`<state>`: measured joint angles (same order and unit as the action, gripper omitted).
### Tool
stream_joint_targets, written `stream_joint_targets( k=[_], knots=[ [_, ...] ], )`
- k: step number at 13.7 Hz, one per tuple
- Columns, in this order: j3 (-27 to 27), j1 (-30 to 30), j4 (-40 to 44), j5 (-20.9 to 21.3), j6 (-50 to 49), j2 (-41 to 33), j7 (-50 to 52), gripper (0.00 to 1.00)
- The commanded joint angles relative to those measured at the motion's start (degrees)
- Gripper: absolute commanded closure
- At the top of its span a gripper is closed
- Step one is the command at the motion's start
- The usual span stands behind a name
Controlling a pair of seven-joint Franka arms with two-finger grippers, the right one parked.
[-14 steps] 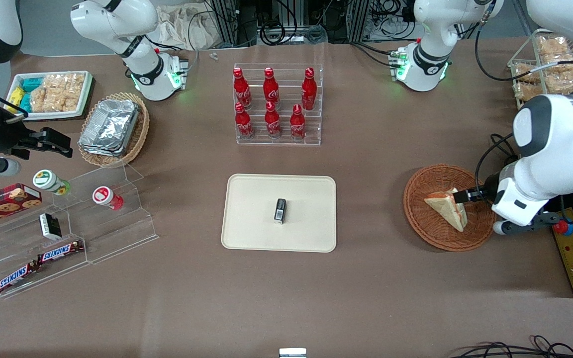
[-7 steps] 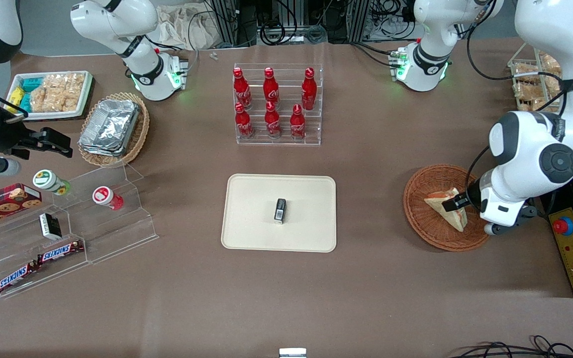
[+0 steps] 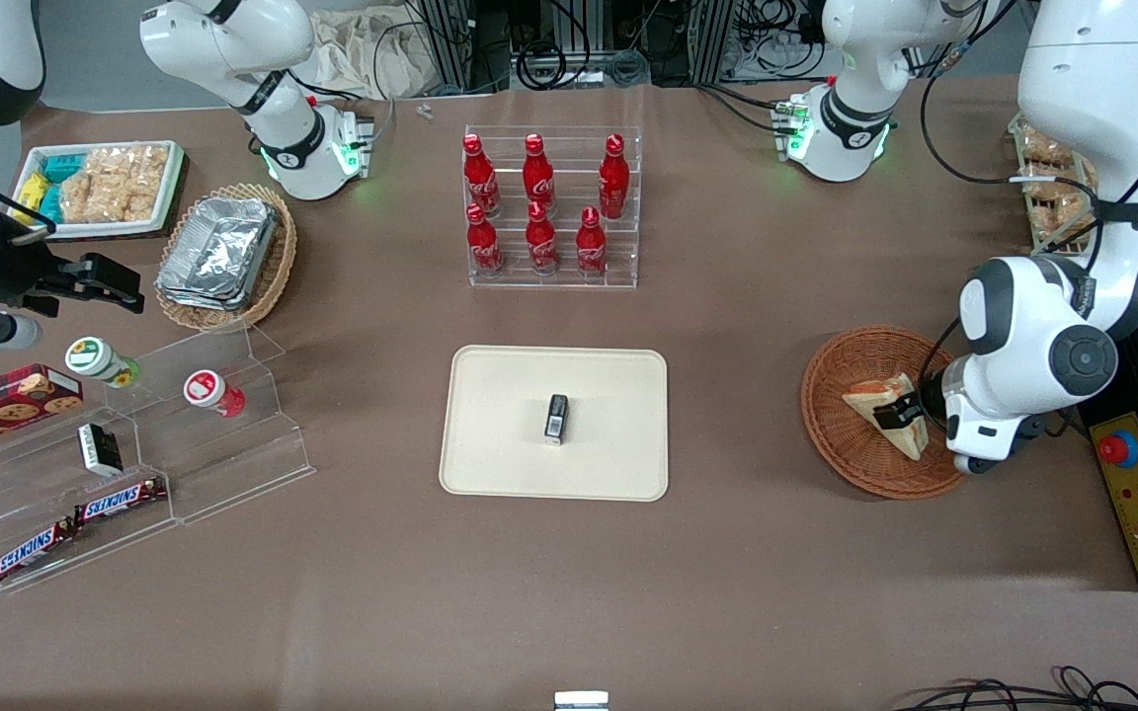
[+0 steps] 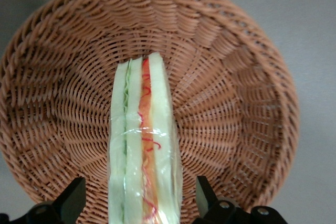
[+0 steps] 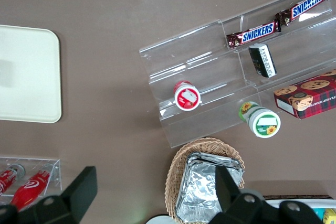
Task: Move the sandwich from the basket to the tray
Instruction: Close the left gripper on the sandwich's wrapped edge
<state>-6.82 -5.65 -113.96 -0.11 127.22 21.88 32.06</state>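
A brown table seen from the front, with the working arm at one end. Compared with a second ago, the arm has swung in over the basket (image 3: 880,412) and now stands more upright, and its gripper (image 3: 893,413) has moved from the sandwich's outer corner to a spot over the wedge's middle. The sandwich (image 3: 883,410) and basket lie where they lay then.

The sandwich rests inside the round reddish-brown basket, standing on edge with its filling edge up. In the wrist view the sandwich (image 4: 142,145) runs straight out from between the gripper's (image 4: 142,203) two dark fingers (image 4: 72,199), one on each side of the bread. The fingers are spread wider than the wedge, with a clear gap between each finger and the wrap, so nothing is grasped. The woven basket (image 4: 231,103) wall rings the sandwich on all sides.

The cream tray (image 3: 500,464) sits at the middle of the table, well apart from the basket and toward the parked arm's end from it. A small dark box (image 3: 556,417) stands on the tray. A clear rack of red bottles (image 3: 539,202) stands farther from the front camera than the tray.
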Motion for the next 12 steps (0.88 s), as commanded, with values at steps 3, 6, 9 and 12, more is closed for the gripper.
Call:
stream_joint_targets(
  k=[3,6,9,12],
  knots=[
    [-0.4,-0.9,-3.8,-0.2,3.9,-1.2,1.2,0.38],
    [-0.5,-0.9,-3.6,-0.1,3.2,-1.8,0.8,0.92],
    [-0.8,-0.5,-0.9,0.0,-4.7,-4.6,0.1,0.92],
    [-2.0,0.7,8.1,0.0,-17.7,-6.7,0.7,0.99]
  ],
)
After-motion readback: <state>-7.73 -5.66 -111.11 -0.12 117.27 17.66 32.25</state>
